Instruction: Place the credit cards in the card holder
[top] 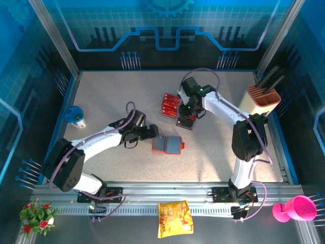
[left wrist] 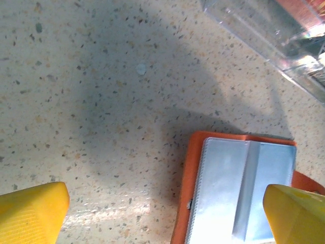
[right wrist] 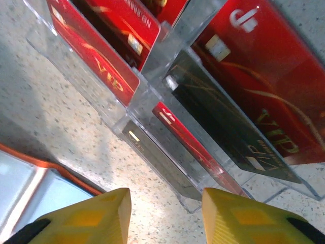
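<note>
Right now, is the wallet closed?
No, the wallet lies open and flat, its grey-blue inside facing up.

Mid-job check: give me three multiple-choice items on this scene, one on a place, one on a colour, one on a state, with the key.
1. The open orange folding wallet lies, relative to the clear plastic card racks: A) nearer the arm bases; B) farther from them; C) on top.
2. The wallet's inner pockets are: A) green; B) grey-blue; C) black.
3. The left tool is: A) shut on a card; B) shut on the wallet; C) open, empty.
Key: 1 A, the top view has it below the racks; 2 B, the left wrist view shows it; 3 C, its yellow fingers stand wide apart, clamping nothing.
</note>
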You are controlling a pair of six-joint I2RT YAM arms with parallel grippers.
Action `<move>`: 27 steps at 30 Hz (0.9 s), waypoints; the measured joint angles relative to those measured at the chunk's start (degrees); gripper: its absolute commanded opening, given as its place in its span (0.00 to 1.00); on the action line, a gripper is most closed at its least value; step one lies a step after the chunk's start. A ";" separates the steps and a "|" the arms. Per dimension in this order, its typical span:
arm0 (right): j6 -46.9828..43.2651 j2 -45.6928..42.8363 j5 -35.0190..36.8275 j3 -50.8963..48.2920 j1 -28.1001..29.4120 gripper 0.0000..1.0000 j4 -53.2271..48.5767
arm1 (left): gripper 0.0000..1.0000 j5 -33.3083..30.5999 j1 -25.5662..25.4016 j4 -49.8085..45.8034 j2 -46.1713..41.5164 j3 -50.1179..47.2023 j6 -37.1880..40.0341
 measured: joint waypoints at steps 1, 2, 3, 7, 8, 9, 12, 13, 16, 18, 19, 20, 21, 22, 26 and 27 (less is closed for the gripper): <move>-0.59 0.44 0.76 0.07 0.50 0.42 -0.37 | 0.99 0.00 0.00 -0.04 0.00 -0.28 -0.02; -1.09 0.76 1.55 0.09 1.01 0.42 -0.55 | 0.99 0.00 0.00 0.00 0.00 -0.52 -0.02; -1.70 1.14 2.56 0.15 1.64 0.42 -0.79 | 0.99 0.00 0.00 -0.07 0.00 -0.59 -0.04; -3.65 2.80 6.71 0.59 4.02 0.42 -1.29 | 0.99 0.00 0.00 0.22 -0.04 -0.90 -0.24; -4.02 3.28 7.76 0.74 4.55 0.42 -1.31 | 0.99 0.00 0.00 0.22 -0.04 -0.94 -0.26; -4.50 3.93 9.18 0.98 5.20 0.41 -1.49 | 0.99 0.00 0.00 0.24 -0.04 -1.01 -0.26; -5.66 5.49 12.52 1.49 6.69 0.41 -1.60 | 0.99 0.00 0.00 0.57 -0.09 -1.27 -0.26; -5.95 5.99 13.51 1.64 7.02 0.41 -1.66 | 0.99 0.00 0.00 0.59 -0.09 -1.29 -0.26; -6.75 7.19 15.80 2.03 7.39 0.40 -1.60 | 0.99 0.00 0.00 0.61 -0.11 -1.31 -0.26; -7.15 7.43 16.92 2.08 7.32 0.40 -1.60 | 0.99 0.00 0.00 0.61 -0.13 -1.33 -0.26; -7.32 7.50 17.55 2.10 7.32 0.40 -1.62 | 0.99 0.00 0.00 0.59 -0.17 -1.36 -0.26; -7.45 7.52 17.79 2.14 7.34 0.39 -1.57 | 0.99 0.00 0.00 0.59 -0.20 -1.38 -0.26; -7.63 7.54 17.94 2.16 7.34 0.39 -1.57 | 0.99 0.00 0.00 0.59 -0.22 -1.38 -0.26; -7.80 7.63 18.12 2.21 7.34 0.39 -1.57 | 0.99 0.00 0.00 0.59 -0.22 -1.38 -0.26; -8.22 8.74 18.14 2.56 7.34 0.38 -1.38 | 0.99 0.00 0.00 0.59 -0.22 -1.38 -0.26; -8.26 9.07 18.12 2.56 7.34 0.38 -1.38 | 0.99 0.00 0.00 0.59 -0.22 -1.38 -0.26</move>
